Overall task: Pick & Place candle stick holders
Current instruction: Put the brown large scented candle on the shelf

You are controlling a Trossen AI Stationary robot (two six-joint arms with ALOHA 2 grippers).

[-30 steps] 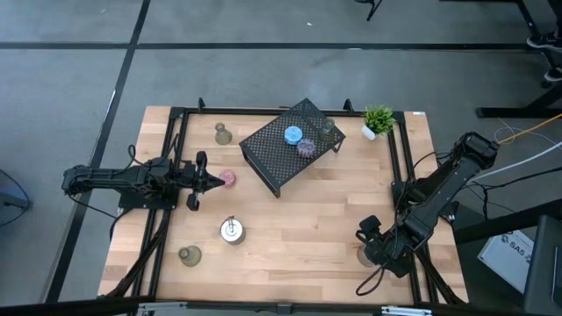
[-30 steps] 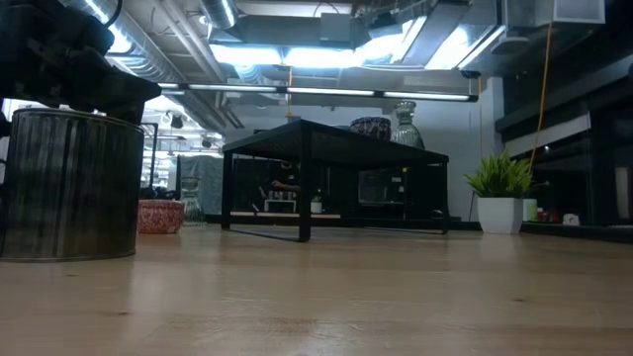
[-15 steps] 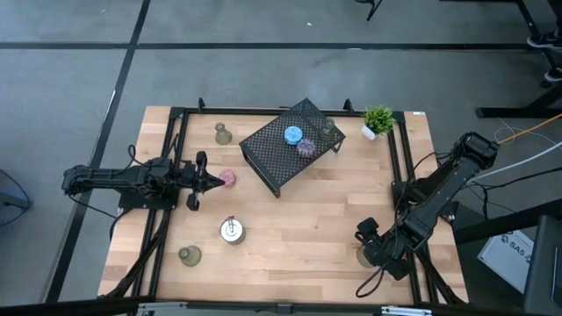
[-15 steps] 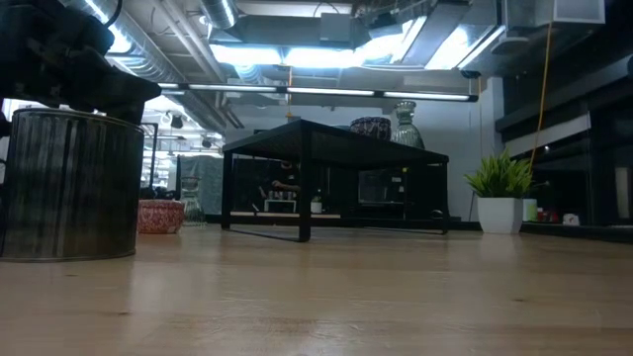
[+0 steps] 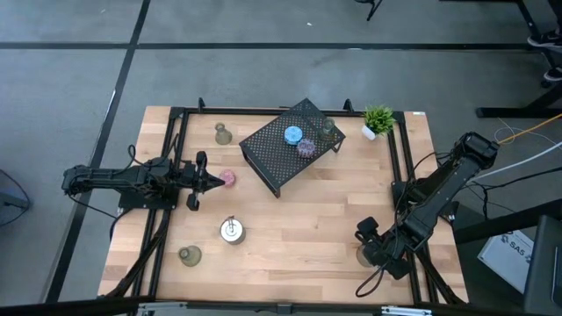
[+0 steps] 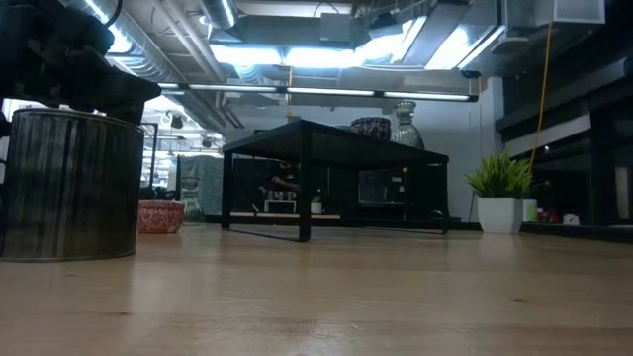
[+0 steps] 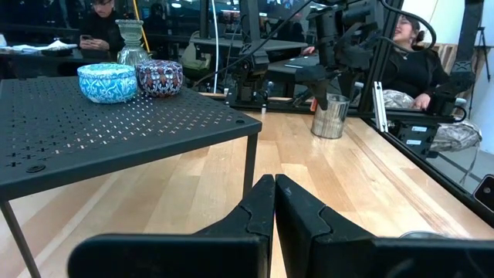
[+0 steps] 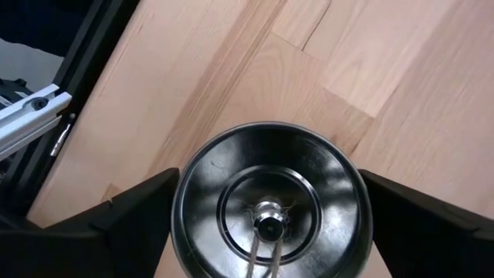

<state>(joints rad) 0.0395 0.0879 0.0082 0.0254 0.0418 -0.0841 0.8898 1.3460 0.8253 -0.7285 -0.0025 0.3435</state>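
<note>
A shiny silver candle stick holder [image 8: 270,202] with a centre post stands on the table near its right front corner. My right gripper [image 8: 270,232] points down over it, open, one finger on each side of its wall. On the black mesh rack [image 5: 283,151] stand a blue holder [image 5: 292,134], a purple holder [image 5: 306,147] and an olive glass one [image 5: 327,132]. On the table stand a pink holder [image 5: 228,178], a silver disc holder [image 5: 231,230] and two olive glass ones [image 5: 222,134] [image 5: 190,255]. My left gripper [image 5: 213,180] is shut, level, just left of the pink holder. My right gripper comes from above, pointing steeply down, and its fingers [image 8: 135,224] flank the silver holder's round wall [image 8: 179,216] close on both sides. Whether they touch the wall I cannot tell. The holder stands upright on the table.
A small potted plant [image 5: 378,120] stands at the far right corner. Black frame rails [image 5: 399,167] run along the table's left and right sides. Bare wood lies between the rack and the near edge. People sit in the room beyond the table [image 7: 417,62].
</note>
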